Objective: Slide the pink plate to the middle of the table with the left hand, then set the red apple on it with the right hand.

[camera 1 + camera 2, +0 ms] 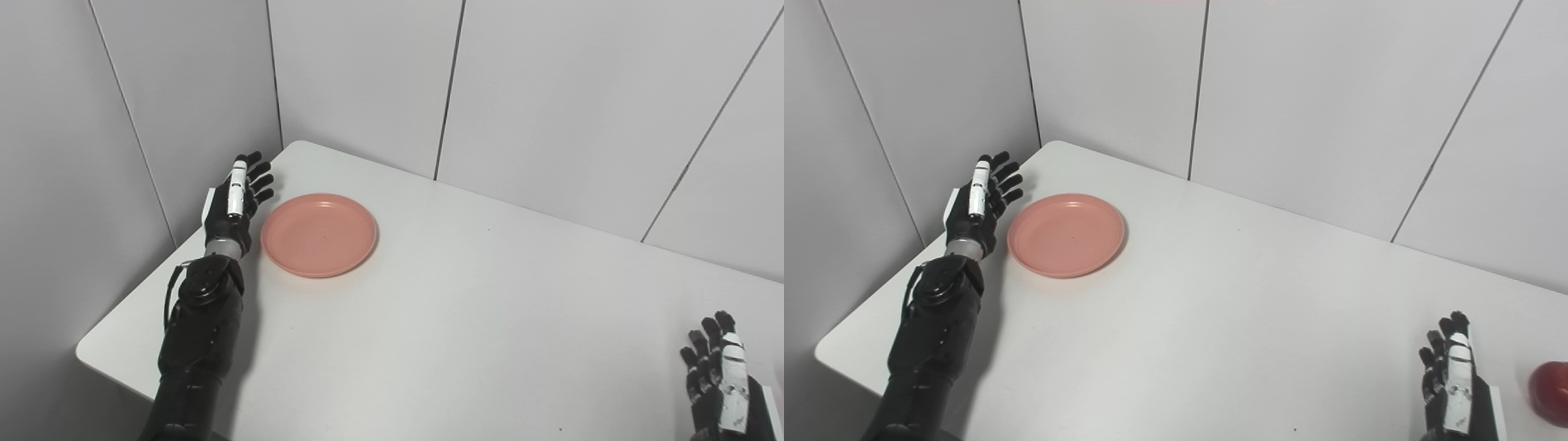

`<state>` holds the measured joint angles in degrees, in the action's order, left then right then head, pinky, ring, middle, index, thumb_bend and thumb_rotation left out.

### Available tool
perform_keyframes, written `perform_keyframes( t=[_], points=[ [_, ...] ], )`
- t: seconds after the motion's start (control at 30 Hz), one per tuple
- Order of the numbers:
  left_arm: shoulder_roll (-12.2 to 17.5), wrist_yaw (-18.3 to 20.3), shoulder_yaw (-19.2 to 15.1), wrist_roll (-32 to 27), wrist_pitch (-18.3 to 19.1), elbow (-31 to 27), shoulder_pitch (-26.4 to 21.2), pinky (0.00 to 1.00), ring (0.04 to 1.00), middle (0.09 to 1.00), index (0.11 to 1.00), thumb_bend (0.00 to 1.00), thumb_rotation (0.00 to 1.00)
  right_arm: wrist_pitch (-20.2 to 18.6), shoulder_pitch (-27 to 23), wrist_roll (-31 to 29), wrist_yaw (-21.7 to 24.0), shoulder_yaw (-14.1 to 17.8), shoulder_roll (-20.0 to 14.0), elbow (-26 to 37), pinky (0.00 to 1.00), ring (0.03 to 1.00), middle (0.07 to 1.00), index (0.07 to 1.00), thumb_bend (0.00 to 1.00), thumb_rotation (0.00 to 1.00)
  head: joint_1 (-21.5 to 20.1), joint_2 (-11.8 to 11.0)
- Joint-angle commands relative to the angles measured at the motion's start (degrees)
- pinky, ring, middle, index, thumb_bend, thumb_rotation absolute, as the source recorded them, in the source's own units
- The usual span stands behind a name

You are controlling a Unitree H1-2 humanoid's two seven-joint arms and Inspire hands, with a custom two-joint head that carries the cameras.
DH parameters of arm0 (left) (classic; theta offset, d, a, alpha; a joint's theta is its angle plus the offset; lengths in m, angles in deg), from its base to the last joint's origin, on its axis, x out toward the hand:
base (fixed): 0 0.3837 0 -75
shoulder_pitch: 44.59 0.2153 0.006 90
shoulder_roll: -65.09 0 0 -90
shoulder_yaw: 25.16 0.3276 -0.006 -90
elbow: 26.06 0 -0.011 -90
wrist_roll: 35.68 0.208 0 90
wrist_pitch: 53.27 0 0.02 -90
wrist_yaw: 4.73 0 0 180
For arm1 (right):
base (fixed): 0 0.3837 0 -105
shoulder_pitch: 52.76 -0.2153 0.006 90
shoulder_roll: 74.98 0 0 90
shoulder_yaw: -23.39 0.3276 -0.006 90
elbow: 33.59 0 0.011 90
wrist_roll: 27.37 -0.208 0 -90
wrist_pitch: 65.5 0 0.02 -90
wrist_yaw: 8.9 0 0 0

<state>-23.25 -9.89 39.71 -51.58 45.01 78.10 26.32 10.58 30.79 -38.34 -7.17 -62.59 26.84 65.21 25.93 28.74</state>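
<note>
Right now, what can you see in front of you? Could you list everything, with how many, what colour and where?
pink plate: one, pink, empty, on the table's far left part, beside the left hand
red apple: one, red, at the right edge of the right eye view, beside the right hand
table: one, white, set into a corner
wall panels: several, pale grey, behind and left of the table
left hand: one, black and white, open, just left of the plate
right hand: one, black and white, open, near right

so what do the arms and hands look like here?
Both hands, left and right, are black with dark fingers and a white panel along the back. The left arm is glossy black, with a silver wrist ring and a thin black cable looped beside the forearm. The right arm is out of frame.
</note>
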Motion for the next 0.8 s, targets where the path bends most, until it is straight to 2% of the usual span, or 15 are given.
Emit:
perform_keyframes(
  t=[0.0, 0.27, 0.57, 0.77],
  points=[
    [2.0, 0.8, 0.4, 0.5, -2.4, -0.9, -1.3, 0.83, 0.847, 0.843, 0.816, 0.37, 1.0, 0.3, -1.6, -0.7, 0.7, 0.3, -0.3, 1.4, 1.0, 1.0, 1.0, 1.0, 0.04, 1.0, -0.1, 0.1],
    [2.0, 1.1, 0.3, -0.2, -3.4, 0.2, -1.1, 0.85, 0.852, 0.853, 0.828, 0.37, 1.0, 1.2, -1.7, -1.0, 0.7, 0.4, -0.2, 0.9, 1.0, 1.0, 1.0, 1.0, 0.04, 1.0, 0.0, 0.2],
    [1.2, 0.5, -0.3, -0.6, -3.6, 0.8, -1.2, 0.85, 0.857, 0.859, 0.84, 0.36, 1.0, 0.1, -1.7, -1.2, 0.6, 0.3, -0.5, 1.7, 1.0, 1.0, 1.0, 1.0, 0.04, 1.0, 0.0, 0.3],
    [1.2, 0.4, -0.6, -0.7, -6.9, 3.9, -1.9, 0.87, 0.891, 0.888, 0.857, 0.34, 1.0, 0.3, -1.7, -1.2, 0.8, 0.2, -0.7, 1.6, 1.0, 1.0, 1.0, 1.0, 0.04, 1.0, 0.2, 0.3]
  ],
)
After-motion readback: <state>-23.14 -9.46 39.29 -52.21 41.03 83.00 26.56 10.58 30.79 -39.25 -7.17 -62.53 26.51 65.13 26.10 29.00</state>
